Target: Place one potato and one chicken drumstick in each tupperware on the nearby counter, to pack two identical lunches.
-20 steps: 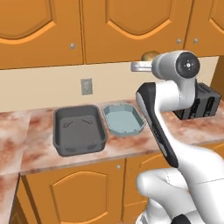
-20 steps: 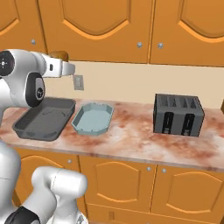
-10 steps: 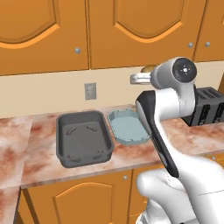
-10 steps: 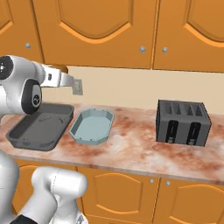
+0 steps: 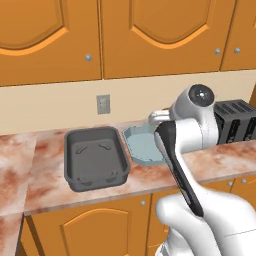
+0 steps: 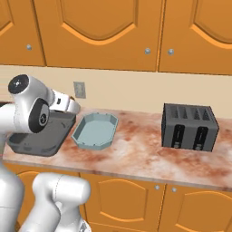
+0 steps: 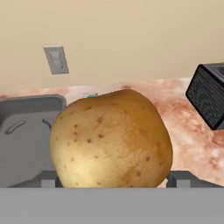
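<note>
My fingers (image 7: 50,178) clasp a big golden-brown potato (image 7: 110,139) between them; it sits right in front of my hand camera, speckled and lumpy, with one dark tip at each side of its base. Beyond it I see the pinkish marble counter (image 7: 192,144), the rim of the dark grey tray (image 7: 26,127) and a corner of the black toaster (image 7: 209,94). A wall outlet (image 7: 56,60) hangs on the beige wall above the tray.

From the left base camera, my hand is raised above the counter (image 5: 225,162) near the pale teal tupperware (image 5: 142,146), which lies just beside the grey tray (image 5: 95,158). Both containers hold nothing. From the right, the teal tupperware (image 6: 96,131) lies between the tray (image 6: 43,138) and the toaster (image 6: 189,126), well apart from the toaster.
</note>
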